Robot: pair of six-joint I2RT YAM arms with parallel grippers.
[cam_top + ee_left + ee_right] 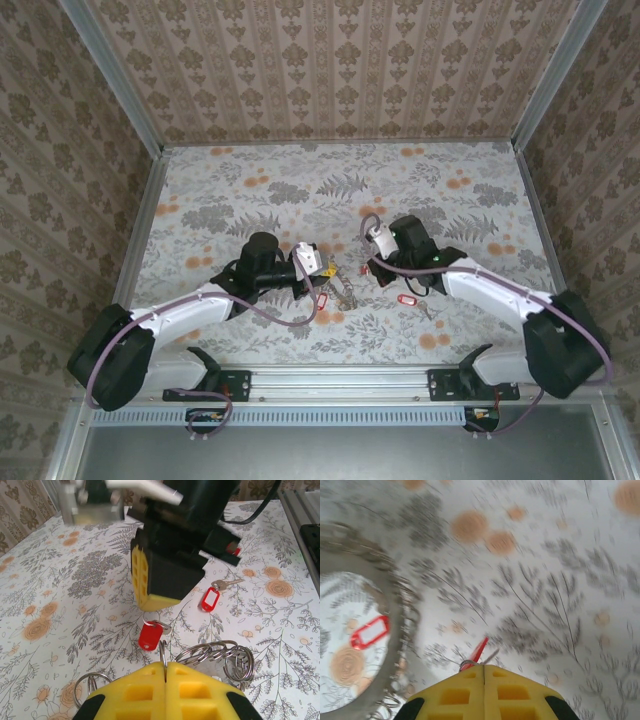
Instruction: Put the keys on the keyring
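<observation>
Left pincer [165, 674] pinches keyring [212, 656]; loose key [226, 584] wears white-labelled red tag [210, 599].

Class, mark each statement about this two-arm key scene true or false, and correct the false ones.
1. The left end effector and the right end effector are both shut. True.
2. The right end effector grips a red-tagged key. True.
3. The left end effector hangs wide open above the keyring. False: it is shut, pinching a wire loop of the keyring.
4. Every key with a red tag is held. False: a loose key lies on the table, apart from both end effectors.
5. The table is plain blue. False: it has a pale floral print with grey leaves and orange blooms.
</observation>
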